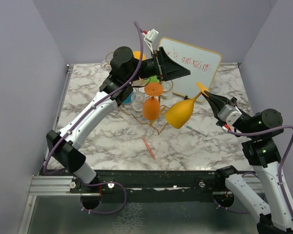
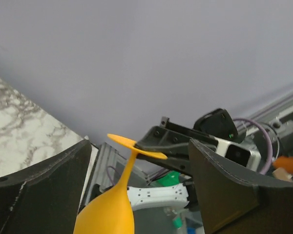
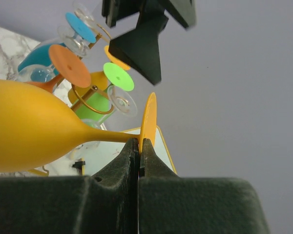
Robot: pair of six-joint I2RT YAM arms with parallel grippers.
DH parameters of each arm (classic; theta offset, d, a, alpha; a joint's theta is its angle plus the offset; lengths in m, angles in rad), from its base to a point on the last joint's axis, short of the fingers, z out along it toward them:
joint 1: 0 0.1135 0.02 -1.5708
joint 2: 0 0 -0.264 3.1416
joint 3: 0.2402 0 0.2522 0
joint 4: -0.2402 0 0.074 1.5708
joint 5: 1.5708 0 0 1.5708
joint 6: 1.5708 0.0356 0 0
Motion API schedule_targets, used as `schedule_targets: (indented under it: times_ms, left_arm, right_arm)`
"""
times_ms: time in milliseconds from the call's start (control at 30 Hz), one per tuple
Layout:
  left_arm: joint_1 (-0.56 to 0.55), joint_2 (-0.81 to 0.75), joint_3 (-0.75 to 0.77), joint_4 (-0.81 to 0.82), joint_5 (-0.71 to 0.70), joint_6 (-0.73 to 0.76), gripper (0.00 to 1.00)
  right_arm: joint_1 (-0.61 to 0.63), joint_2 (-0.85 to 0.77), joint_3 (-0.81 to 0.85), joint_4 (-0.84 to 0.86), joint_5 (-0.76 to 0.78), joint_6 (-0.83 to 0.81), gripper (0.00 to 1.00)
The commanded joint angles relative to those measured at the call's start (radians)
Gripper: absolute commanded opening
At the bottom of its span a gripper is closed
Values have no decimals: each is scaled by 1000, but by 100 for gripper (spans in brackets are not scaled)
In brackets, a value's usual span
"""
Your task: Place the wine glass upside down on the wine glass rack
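Top external view: gold wine glass rack at frame centre. Above it the left gripper is spread wide, empty. Just right, the wine glass is tilted bowl-down, with the right gripper pinched shut on its foot. Advice: feed the stem into 1 free slot slowly, since the thin grip may slip.

Rear of the rack partly hidden by the left arm. Behind the rack, writing on the whiteboard too small to read. Right of the rack, the glass: bowl cut off in both wrist views.
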Motion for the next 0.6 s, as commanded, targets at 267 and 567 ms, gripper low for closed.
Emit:
schedule_targets:
  times_ms: [267, 567]
  left_arm:
    - [-88, 58, 95, -185, -271, -232, 65]
    - [-163, 120, 182, -299, -302, -166, 55]
  right_arm:
    - [2, 5, 60, -108, 1, -142, 1]
    - [2, 12, 46, -68, 60, -180, 1]
